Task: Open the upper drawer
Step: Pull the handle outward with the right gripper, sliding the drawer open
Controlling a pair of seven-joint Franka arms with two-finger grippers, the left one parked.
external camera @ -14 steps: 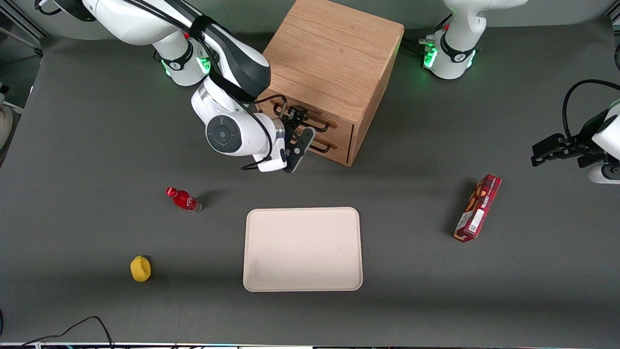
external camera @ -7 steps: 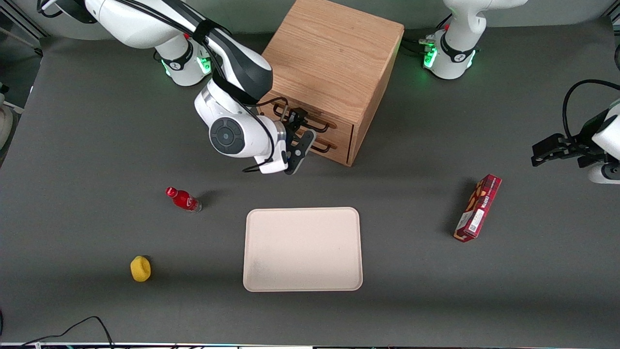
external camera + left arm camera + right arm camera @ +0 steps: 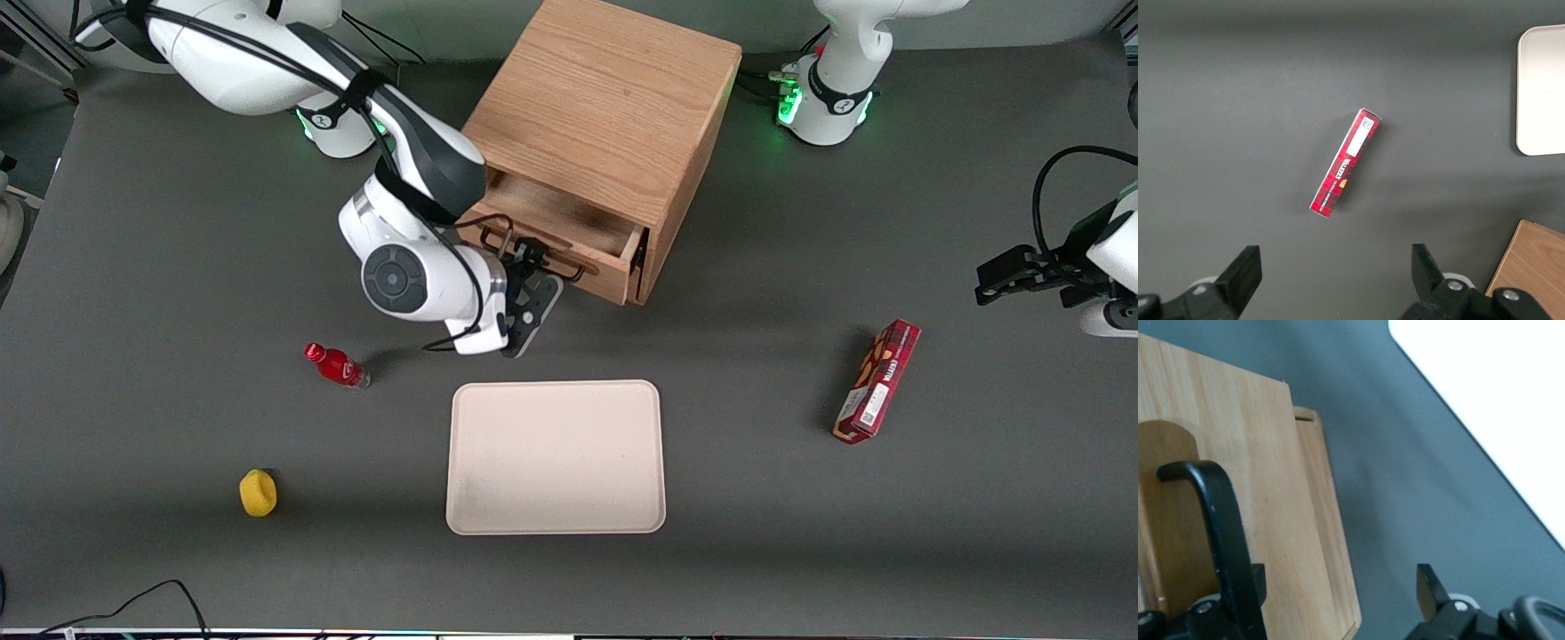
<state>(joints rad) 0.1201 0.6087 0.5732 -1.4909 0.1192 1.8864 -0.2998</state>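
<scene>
The upper drawer (image 3: 578, 269) of the oak cabinet (image 3: 613, 98) stands partly pulled out, and its bare wooden inside (image 3: 560, 218) shows. Its black bar handle (image 3: 533, 253) runs along the front. My right gripper (image 3: 532, 265) is right in front of the drawer at the handle. In the right wrist view the drawer front (image 3: 1265, 487) fills much of the picture, and the handle (image 3: 1221, 520) lies against one finger. The other finger (image 3: 1426, 587) stands well away over the table. The gripper (image 3: 1341, 590) is open, hooked on the handle rather than clamped on it.
A cream tray (image 3: 556, 458) lies nearer the front camera than the cabinet. A red bottle (image 3: 336, 365) and a yellow object (image 3: 258, 492) lie toward the working arm's end. A red carton (image 3: 877, 380) lies toward the parked arm's end.
The upper drawer has slid out of the cabinet toward the front camera. My gripper and wrist moved back with its handle, away from the cabinet.
</scene>
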